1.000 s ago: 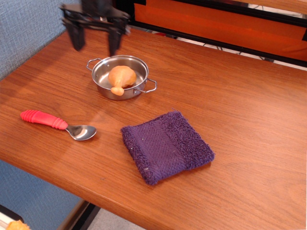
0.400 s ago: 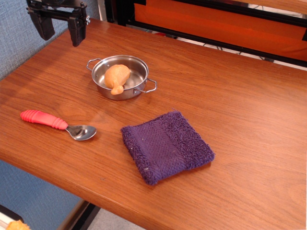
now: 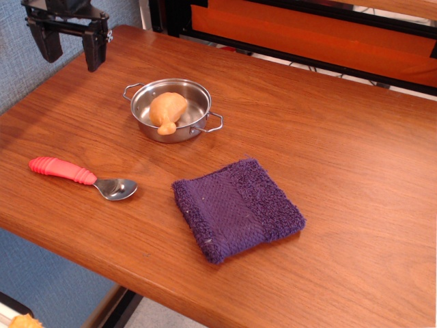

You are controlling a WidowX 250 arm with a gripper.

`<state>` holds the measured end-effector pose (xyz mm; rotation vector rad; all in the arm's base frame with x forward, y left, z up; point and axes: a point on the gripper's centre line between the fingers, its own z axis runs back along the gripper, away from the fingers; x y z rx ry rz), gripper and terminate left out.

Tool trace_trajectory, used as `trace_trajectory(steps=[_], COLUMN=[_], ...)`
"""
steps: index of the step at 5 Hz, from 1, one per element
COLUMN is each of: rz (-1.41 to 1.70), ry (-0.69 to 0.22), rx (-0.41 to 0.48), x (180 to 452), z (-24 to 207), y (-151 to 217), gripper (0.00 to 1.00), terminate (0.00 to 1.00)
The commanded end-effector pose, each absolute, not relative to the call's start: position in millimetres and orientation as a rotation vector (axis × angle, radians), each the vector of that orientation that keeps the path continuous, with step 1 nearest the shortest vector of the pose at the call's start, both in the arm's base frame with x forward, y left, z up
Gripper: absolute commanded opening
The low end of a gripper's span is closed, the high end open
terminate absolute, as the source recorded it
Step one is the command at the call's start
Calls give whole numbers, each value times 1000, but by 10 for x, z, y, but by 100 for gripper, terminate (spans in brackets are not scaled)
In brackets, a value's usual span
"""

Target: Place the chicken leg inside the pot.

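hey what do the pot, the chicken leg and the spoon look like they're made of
The pot: polished steel, judging by its mirror-like reflections. The chicken leg: probably smooth moulded plastic, uniform orange-tan with a soft sheen. The spoon: shiny metal bowl, ribbed red handle, likely plastic or rubber.

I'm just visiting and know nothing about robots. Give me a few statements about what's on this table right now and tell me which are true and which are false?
1. The orange-tan plastic toy chicken leg lies inside the small shiny steel pot. True.
2. The black end effector is gripping the chicken leg. False: it is open, holds nothing, and hangs up at the far left corner, apart from the pot.
3. The red-handled metal spoon rests in the pot. False: it lies on the wooden table, nearer the front edge than the pot.
4. The folded purple cloth lies flat on the table with nothing on it. True.
5. The pot has two wire loop handles. True.
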<state>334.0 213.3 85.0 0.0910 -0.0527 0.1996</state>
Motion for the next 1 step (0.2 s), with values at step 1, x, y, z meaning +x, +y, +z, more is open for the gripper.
trace_trajectory(steps=[1], rz=[203], ry=[-106], rx=[116], x=[3178], z=[1118], y=[2271], gripper=[100], terminate=[100])
